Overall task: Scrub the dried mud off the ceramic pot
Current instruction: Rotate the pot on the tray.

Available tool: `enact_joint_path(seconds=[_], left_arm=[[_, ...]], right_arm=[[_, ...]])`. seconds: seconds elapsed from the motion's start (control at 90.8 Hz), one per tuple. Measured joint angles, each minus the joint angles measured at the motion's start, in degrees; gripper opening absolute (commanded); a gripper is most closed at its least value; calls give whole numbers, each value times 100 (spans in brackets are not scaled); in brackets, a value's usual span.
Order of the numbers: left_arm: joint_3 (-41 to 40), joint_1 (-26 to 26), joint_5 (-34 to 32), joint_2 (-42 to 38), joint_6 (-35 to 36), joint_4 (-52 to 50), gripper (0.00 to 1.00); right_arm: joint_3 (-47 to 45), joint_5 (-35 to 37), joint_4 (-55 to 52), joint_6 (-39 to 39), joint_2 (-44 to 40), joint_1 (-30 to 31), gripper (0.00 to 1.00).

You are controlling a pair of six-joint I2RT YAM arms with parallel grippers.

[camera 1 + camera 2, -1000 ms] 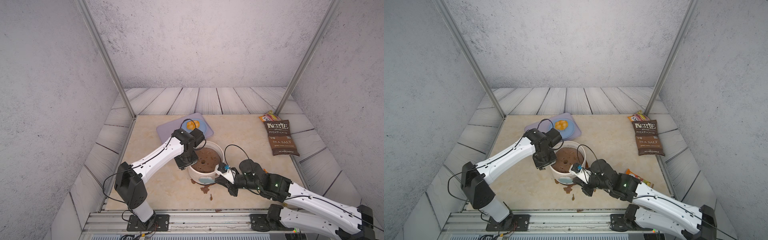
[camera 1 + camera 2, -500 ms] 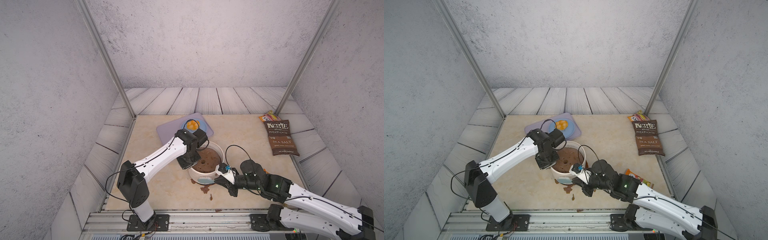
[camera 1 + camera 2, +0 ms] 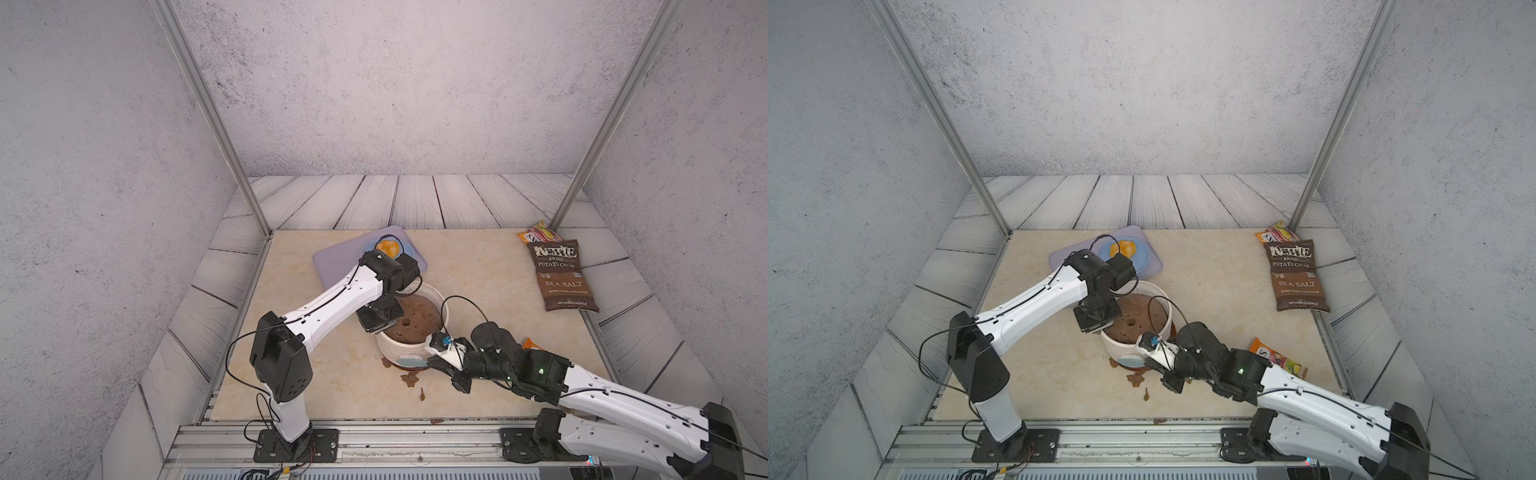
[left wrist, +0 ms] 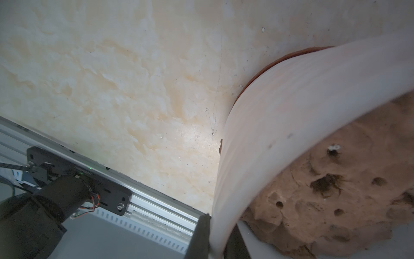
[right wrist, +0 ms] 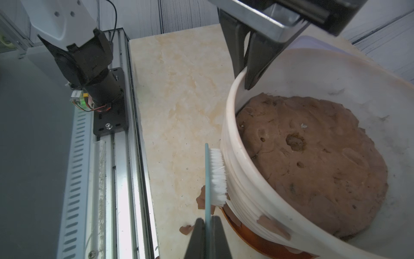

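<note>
Desk (image 3: 478,270) carries the ceramic pot (image 3: 392,351) front-middle, upright on a rust saucer (image 5: 253,242), mouth up, axis vertical, soil mound (image 5: 313,161) inside. Left tool (image 5: 243,78) is clamped on the pot's rim, one finger inside and one outside, prob. to brace it so scrubbing can't spin or slide it. Right tool (image 5: 208,224) is pinched narrow on the brush (image 5: 216,177) handle at the pot's near side. The brush's long axis runs approx level along the wall, head aimed twd the robot's left, bristles pressed vs the ribs. Dried mud (image 5: 272,226): patches low on the wall nr the base, w/ loose flakes on the desk just beside.
</note>
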Motion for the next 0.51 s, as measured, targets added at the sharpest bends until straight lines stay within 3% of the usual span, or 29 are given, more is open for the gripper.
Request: enact_joint_path(seconds=[0.506], left_arm=[[146,90,-186,146,691,129,0]], right_arm=[[-76,737,319,-103,850,87,0]])
